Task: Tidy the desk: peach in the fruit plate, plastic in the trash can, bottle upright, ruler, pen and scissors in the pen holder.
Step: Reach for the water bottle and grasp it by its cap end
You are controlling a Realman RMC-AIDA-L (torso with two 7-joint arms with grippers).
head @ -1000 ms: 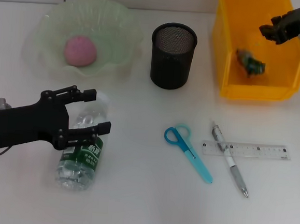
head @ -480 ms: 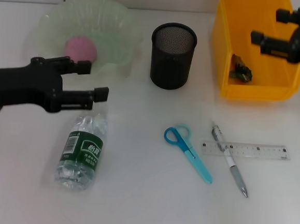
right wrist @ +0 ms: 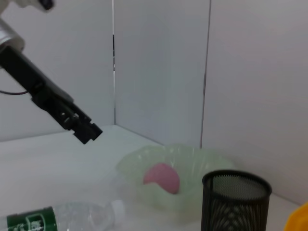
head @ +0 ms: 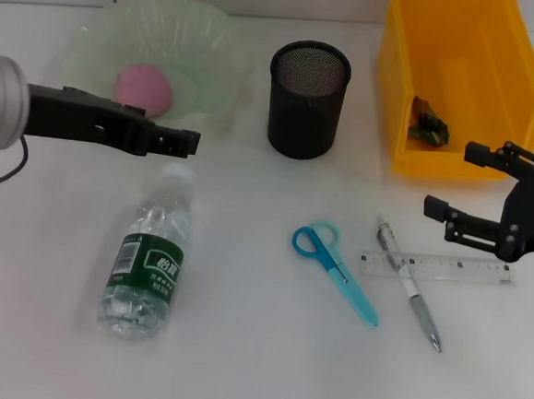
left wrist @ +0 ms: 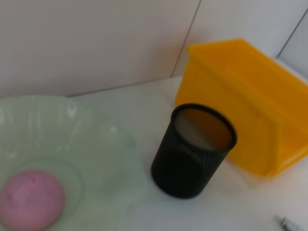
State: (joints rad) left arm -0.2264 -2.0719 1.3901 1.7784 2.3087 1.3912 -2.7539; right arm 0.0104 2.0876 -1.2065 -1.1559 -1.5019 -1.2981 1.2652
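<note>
My right gripper (head: 476,190) hangs spread just above the ruler's (head: 437,267) right end; the ruler lies flat left-to-right with the pen (head: 409,285) crossing it. Left gripper (head: 181,143), fingers unclear, hovers past the bottle's (head: 148,261) cap.

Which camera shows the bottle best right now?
The head view: the bottle lies whole on its side, cap toward the left tool. The right wrist view catches only its cap end and part of its label. The left wrist view misses it.

one bottle (head: 146,264), one pen (head: 409,285), one scissors (head: 334,269)
</note>
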